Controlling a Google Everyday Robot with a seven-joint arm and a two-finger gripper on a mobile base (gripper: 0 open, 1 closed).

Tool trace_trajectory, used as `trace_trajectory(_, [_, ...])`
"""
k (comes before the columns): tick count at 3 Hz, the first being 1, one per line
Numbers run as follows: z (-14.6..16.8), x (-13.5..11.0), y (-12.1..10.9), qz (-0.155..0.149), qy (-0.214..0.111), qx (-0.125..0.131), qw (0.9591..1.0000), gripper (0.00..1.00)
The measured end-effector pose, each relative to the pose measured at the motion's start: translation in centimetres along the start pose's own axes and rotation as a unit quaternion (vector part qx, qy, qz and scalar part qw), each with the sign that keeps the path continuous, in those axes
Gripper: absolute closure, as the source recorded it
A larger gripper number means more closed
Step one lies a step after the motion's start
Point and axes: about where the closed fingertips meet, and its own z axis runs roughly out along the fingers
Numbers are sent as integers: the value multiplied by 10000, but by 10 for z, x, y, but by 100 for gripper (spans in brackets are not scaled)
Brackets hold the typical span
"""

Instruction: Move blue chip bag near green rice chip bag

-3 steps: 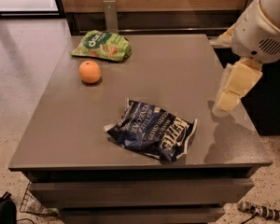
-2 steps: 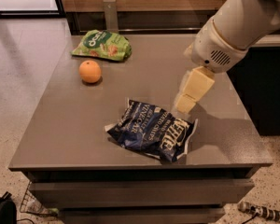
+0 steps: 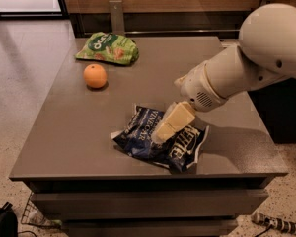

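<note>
The blue chip bag [image 3: 158, 144], crinkled dark navy foil with white lettering, lies flat near the front edge of the grey table [image 3: 79, 132]. The green rice chip bag [image 3: 108, 48] lies at the table's far left corner, well apart from the blue bag. My gripper [image 3: 164, 131], with cream-coloured fingers, hangs from the white arm [image 3: 246, 68] that reaches in from the right. It is directly over the middle of the blue chip bag, at or just above its surface.
An orange [image 3: 95, 76] sits on the table between the two bags, nearer the green one. A wooden wall and a metal post [image 3: 116, 15] stand behind the table. Speckled floor lies to the left, with cables at the bottom corners.
The arm has swung left from the table's right edge, and the gripper has come down over the middle of the blue chip bag. The bags and the orange have not moved.
</note>
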Motion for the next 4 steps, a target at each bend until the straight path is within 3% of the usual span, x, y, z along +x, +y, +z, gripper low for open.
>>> trace_trajectory(1, [38,17,24,67,-254,74,9996,3])
trace_trajectory(2, [60,29,42,6,-273,56,9996,33])
trace_trajectory(3, [52,21,42,5,-273,56,9996,65])
trace_trajectory(4, [46,16,42,5,-273,56,9996,88])
